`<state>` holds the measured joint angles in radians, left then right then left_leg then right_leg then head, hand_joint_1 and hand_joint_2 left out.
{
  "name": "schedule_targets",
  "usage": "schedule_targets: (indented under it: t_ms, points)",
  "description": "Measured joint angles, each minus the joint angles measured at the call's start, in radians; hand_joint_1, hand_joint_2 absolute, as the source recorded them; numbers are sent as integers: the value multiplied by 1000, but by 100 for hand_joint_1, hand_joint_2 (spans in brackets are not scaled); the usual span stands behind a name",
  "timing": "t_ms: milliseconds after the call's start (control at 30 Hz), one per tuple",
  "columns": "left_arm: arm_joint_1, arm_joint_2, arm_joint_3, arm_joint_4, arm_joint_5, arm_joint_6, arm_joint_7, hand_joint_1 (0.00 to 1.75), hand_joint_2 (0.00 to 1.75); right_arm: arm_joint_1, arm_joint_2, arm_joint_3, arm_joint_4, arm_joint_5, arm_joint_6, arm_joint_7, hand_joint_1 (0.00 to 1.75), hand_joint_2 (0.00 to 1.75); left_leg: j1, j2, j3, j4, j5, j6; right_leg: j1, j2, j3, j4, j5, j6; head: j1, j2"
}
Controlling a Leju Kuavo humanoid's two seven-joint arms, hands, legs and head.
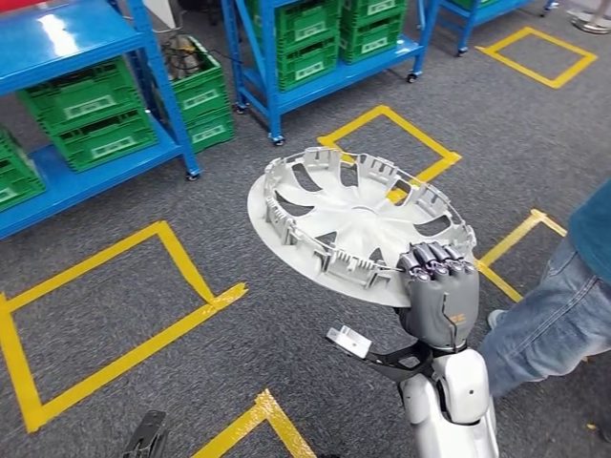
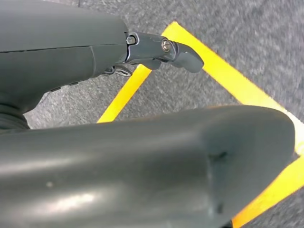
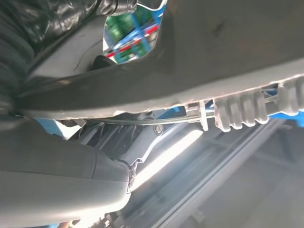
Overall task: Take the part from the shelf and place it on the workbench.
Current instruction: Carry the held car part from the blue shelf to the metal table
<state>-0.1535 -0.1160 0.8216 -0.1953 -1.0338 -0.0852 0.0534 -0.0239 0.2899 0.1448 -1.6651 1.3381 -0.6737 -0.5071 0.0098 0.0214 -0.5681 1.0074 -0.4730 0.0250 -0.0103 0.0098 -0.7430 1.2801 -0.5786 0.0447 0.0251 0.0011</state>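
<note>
So we're halfway: our right hand grips the part by its five o'clock rim, off the shelf; workbench placement remains. Left hand's fingers, can't tell.

Shelves behind hubcap; person right.

White labels on green crates are unreadable.

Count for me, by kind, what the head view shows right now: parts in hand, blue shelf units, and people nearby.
Wheel cover, gripped at its rim by the right hand: 1
Blue shelf units: 3
Person, standing to the robot's right: 1
Total: 5
</note>
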Motion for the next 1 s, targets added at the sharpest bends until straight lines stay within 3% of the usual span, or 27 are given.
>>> schedule_targets:
  t_ms: [33,67,100,167,233,300,333,367,433,467,500,533,567,600,667,733,800,833,900,933,1000]
  points:
    - [1,0,0,0,1,-2,2,0,0,1,0,-2,0,2,0,1,175,175,0,15,0,0,-1,0,0,-5,-6,16,3,2,0,0]
    - [0,-1,-1,0,1,-3,3,0,0,1,0,-4,-1,5,0,2,175,175,0,29,1,0,-2,-1,-1,-10,7,-7,24,3,0,0]
    - [-1,-3,-1,0,1,-4,4,0,0,2,0,-7,-1,6,0,3,175,175,0,41,2,1,-3,-3,0,-20,38,-64,56,2,0,0]
    - [-4,-5,-2,0,2,-5,5,0,0,3,0,-10,-6,9,0,4,175,175,-4,61,5,4,-8,-10,6,-71,112,-197,100,-4,1,0]
    - [-4,-5,-3,0,5,-4,11,0,0,4,0,-12,-12,12,0,5,175,175,-11,82,7,8,-12,-19,15,-100,143,-255,107,-16,1,0]
    - [-6,-5,-4,0,8,4,30,0,0,7,0,-15,-19,15,0,5,175,175,-13,105,8,9,-14,-26,16,-76,140,-256,111,-29,1,0]
    - [-9,-5,-4,0,12,15,54,0,0,9,0,-17,-24,15,0,5,175,175,-11,100,8,14,-22,-30,14,-64,139,-257,114,-35,0,0]
    - [-11,-5,-3,0,17,29,87,0,0,10,1,-20,-29,15,0,5,175,175,-9,80,1,33,-38,-35,11,-51,138,-259,117,-41,-1,0]
    - [-9,-4,0,0,32,52,178,0,0,13,2,-23,-36,14,0,0,175,175,-4,20,-40,136,-97,-42,7,-26,137,-260,121,-51,-6,0]
    - [-3,-3,2,0,36,52,222,0,0,15,2,-24,-36,13,0,-6,175,175,-3,1,-72,208,-129,-43,7,-11,137,-260,122,-54,-8,0]
    - [4,-1,3,0,36,45,259,0,0,17,2,-26,-37,11,0,-12,175,175,-3,-8,-100,268,-149,-44,7,6,137,-260,122,-55,-9,0]
    - [11,1,4,0,33,36,285,0,0,21,2,-28,-37,8,0,-19,175,175,-3,-11,-115,298,-151,-43,8,23,137,-259,123,-56,-9,0]
    - [18,3,4,0,30,27,302,0,0,25,2,-30,-37,7,0,-24,175,175,-3,-13,-114,289,-132,-41,9,40,137,-258,124,-56,-9,0]
    - [22,6,4,0,25,21,312,0,0,29,2,-32,-38,6,0,-27,175,175,-3,-19,-95,241,-97,-37,9,55,137,-256,124,-55,-9,0]
    - [26,10,3,0,10,12,322,0,0,36,2,-35,-42,6,0,-29,175,175,0,-64,-38,104,-30,-28,9,81,134,-252,125,-51,-9,0]
    - [30,12,-1,0,-9,7,329,0,0,43,2,-40,-52,7,0,-29,175,175,1,-104,-7,28,-11,-25,5,103,125,-249,129,-40,-8,0]
    - [35,12,-6,0,-23,7,331,0,0,53,2,-47,-65,9,0,-29,175,175,-1,-97,-4,17,-12,-22,0,124,114,-251,135,-26,-9,0]
    - [37,11,-9,0,-28,7,330,0,0,61,2,-52,-73,8,0,-29,175,175,0,-84,-3,12,-9,-17,0,118,108,-250,133,-20,-8,0]
    - [39,8,-19,-1,-40,8,321,0,0,74,2,-63,-88,7,0,-30,175,175,4,-58,0,1,-2,-6,4,67,81,-206,101,-10,-1,0]
    - [40,7,-24,-2,-46,9,316,0,0,80,2,-68,-94,6,0,-31,175,175,4,-44,0,-1,0,-3,5,32,58,-154,70,-7,3,0]
    - [43,3,-32,-2,-54,9,309,0,0,88,2,-75,-102,3,0,-33,175,175,3,-14,-1,-1,-1,-1,2,2,1,-26,12,1,6,0]
